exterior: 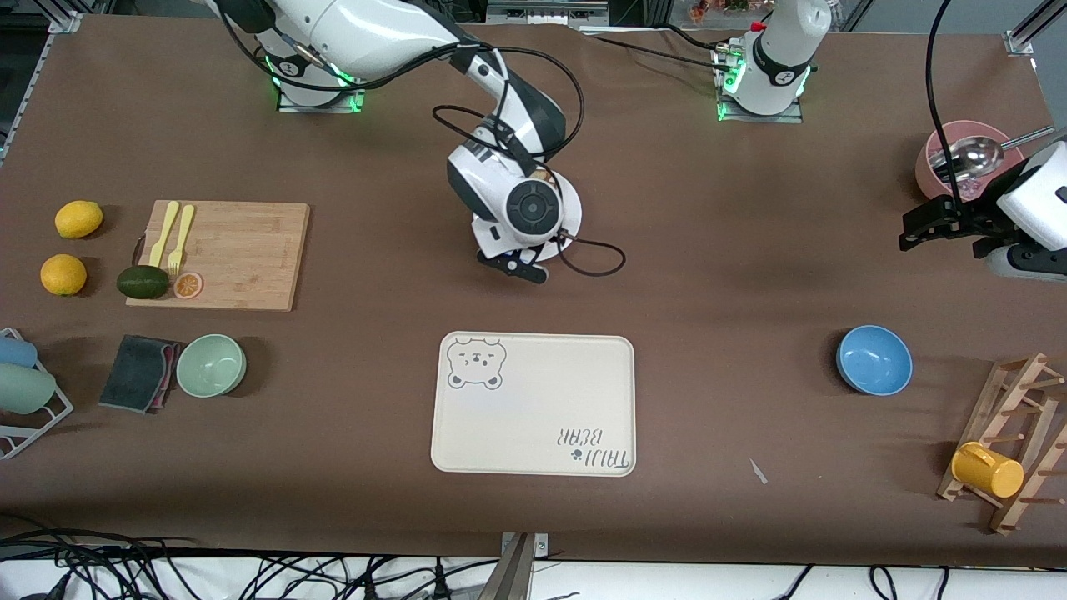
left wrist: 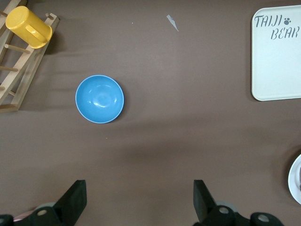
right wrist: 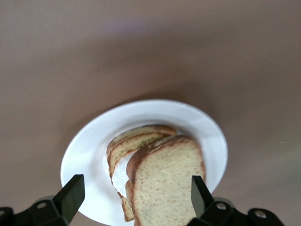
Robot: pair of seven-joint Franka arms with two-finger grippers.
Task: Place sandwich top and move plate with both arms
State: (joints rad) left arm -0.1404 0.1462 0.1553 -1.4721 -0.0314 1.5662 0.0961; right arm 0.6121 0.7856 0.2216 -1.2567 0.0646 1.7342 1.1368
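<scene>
So the big brown table (exterior: 333, 433) has both arms out. The right arm (exterior: 500, 100) reaches from its base to the middle of the table, and its gripper (exterior: 510, 263) hangs right over the plate (exterior: 572, 207), which sits farther from the front camera than the bear-print tray (exterior: 533, 405). The left arm (exterior: 1034, 208) waits over at its own end, its gripper (exterior: 929, 223) up in the air near the pink bowl (exterior: 938, 150) with the metal ladle (exterior: 971, 156), fingers spread wide with nothing in them.

In the right wrist view the fingers (right wrist: 70, 195) are also spread wide, one on each side of the sandwich top (right wrist: 167, 183), not touching it as far as I can see. That slice already lies on the stack on the plate, tilted and shifted off the lower slice (right wrist: 134, 141), with some white egg (right wrist: 120, 172) peeking out between. So my guess is the placing part is about done and the plate move is what's left.

What could go wrong: the top slice looks off-centre, so any jolt or tilt when the plate gets lifted could slide it off. If the two grippers grab the rim unevenly or lift at different speeds, the plate tips. The rim is thin and slick, so a shallow pinch might slip. The left arm has to come well across, passing behind the blue bowl (exterior: 874, 360), so watch for a bump
</scene>
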